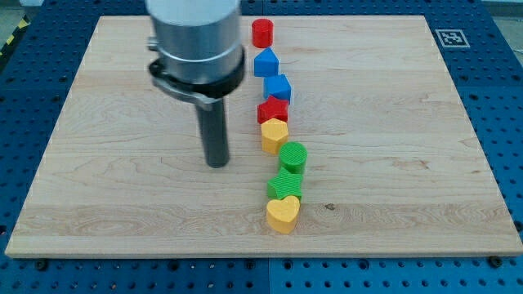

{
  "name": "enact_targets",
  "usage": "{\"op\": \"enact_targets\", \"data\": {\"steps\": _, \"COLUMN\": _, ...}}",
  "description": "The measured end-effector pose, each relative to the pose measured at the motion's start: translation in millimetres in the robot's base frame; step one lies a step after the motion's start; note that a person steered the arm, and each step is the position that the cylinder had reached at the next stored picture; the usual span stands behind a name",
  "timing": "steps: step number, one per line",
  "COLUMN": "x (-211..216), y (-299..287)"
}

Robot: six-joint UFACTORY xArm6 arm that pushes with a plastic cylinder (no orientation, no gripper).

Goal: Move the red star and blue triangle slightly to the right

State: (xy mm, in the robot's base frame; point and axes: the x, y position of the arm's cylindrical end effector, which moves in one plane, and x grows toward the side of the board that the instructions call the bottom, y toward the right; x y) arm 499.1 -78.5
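The red star (273, 109) lies near the board's middle, touching a yellow pentagon (274, 133) below it and a blue cube (278, 87) above it. The blue triangle (265, 62) sits above the cube, below a red cylinder (262, 33). My tip (217, 162) rests on the board to the left of the column of blocks, about level with the green cylinder (293, 157) and well left of the red star. It touches no block.
A green star (285, 184) and a yellow heart (283, 213) end the column at the bottom. The wooden board (122, 188) lies on a blue perforated table. A fiducial marker (450, 37) sits at the board's top right corner.
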Motion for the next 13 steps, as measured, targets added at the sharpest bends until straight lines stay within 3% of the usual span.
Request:
{"op": "enact_targets", "data": {"steps": 1, "x": -26.7, "y": -4.7}}
{"op": "enact_targets", "data": {"steps": 4, "x": -48.2, "y": 63.6}}
{"op": "enact_targets", "data": {"steps": 8, "x": -50.1, "y": 71.8}}
{"op": "enact_targets", "data": {"steps": 10, "x": -52.1, "y": 3.6}}
{"op": "enact_targets", "data": {"steps": 12, "x": -52.4, "y": -8.5}}
{"op": "enact_targets", "data": {"steps": 13, "x": -81.5, "y": -30.7}}
